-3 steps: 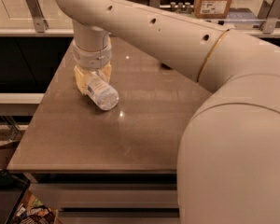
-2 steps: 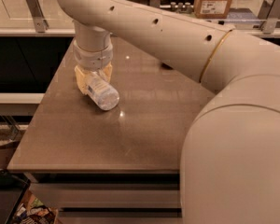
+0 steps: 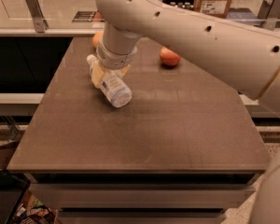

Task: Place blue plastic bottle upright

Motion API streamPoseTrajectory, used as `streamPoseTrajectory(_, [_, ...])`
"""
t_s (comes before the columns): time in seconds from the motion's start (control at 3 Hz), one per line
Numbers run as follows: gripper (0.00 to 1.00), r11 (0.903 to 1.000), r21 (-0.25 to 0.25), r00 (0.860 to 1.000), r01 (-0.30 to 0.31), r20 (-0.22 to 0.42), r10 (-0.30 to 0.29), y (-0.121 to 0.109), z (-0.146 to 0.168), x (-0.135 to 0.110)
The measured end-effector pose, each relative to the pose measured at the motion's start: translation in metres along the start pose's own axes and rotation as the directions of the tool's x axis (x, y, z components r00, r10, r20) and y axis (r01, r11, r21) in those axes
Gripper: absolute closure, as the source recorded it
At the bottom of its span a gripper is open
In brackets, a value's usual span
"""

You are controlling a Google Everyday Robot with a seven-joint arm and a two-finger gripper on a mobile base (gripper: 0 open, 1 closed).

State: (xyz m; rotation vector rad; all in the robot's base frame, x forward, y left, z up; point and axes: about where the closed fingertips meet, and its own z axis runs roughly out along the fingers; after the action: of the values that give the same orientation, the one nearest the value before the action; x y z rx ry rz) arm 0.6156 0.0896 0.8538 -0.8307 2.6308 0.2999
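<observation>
A: Quick status, what's diff vs a sec ago?

B: Arm [image 3: 186, 31] has swung up & right a bit. The pincer [image 3: 108, 77] went w/ it and carried the blue plastic bottle [image 3: 114, 88] slightly further in from the counter's [image 3: 177, 134] left edge.

A: Pincer state?

B: Clamped on the bottle's mid-body, yellowish pads on either side.

A: Upright yet?

B: No. Still slanted: cap [image 3: 90, 59] up & back-left, base down toward front-right. Can't tell if the base touches the counter or hangs just above it.

A: Anything else new?

B: W/ the arm shifted, an apple [image 3: 170, 57] now shows near the back of the counter, well apart from the bottle. Another orange-ish fruit [image 3: 97, 39] peeks out behind the wrist.

A: Meaning for the task?

B: IMO the grasp is done and the reorient has barely begun, since the tilt has hardly changed. Main job remains: turn the wrist till the cap points straight up, set the base flat, then let go. Light bottle, so it may tip on release.
</observation>
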Motion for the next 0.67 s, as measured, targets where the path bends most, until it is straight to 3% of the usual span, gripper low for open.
streamPoseTrajectory(0.33, [1.00,0.9998,-0.017,0.993,-0.014,0.116,0.016,-0.017,-0.015,0.000])
streamPoseTrajectory(0.67, [1.00,0.9998,-0.015,0.977,-0.016,0.211,0.019,-0.029,-0.032,-0.004])
